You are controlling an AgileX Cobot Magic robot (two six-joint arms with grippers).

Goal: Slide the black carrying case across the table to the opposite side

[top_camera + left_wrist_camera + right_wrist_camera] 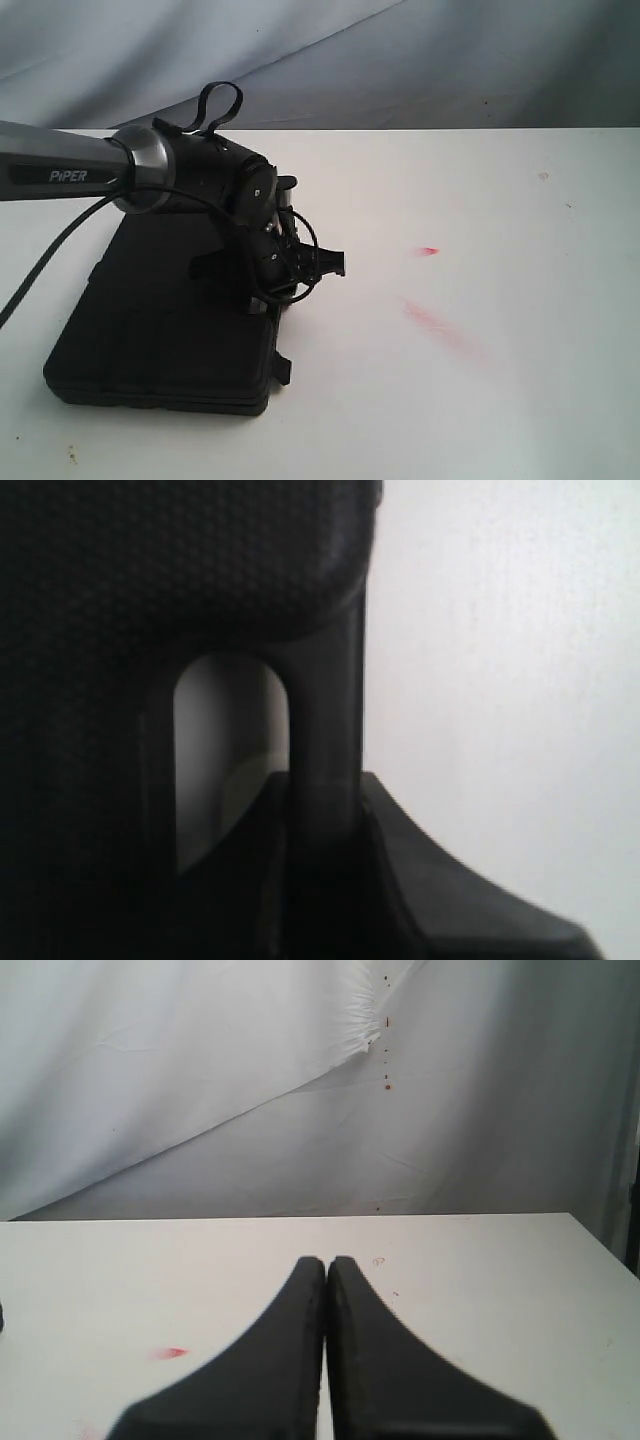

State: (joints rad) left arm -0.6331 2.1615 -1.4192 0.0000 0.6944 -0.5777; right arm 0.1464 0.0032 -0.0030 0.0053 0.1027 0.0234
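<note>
The black carrying case (150, 320) lies flat on the left part of the white table (480, 230). My left gripper (300, 270) reaches down at the case's right edge, where the handle is. In the left wrist view the textured case (180, 560) fills the left part of the frame, and its handle bar (325, 730) runs between the two fingers of my left gripper (325, 800), which is shut on it. My right gripper (326, 1265) is shut with nothing in it, hovering over bare table (480, 1280). It does not show in the exterior view.
Red smudges (427, 250) (435, 322) mark the tabletop to the right of the case. A grey-white cloth backdrop (400, 60) hangs behind the table's far edge. The left arm's cable (60, 245) loops over the case.
</note>
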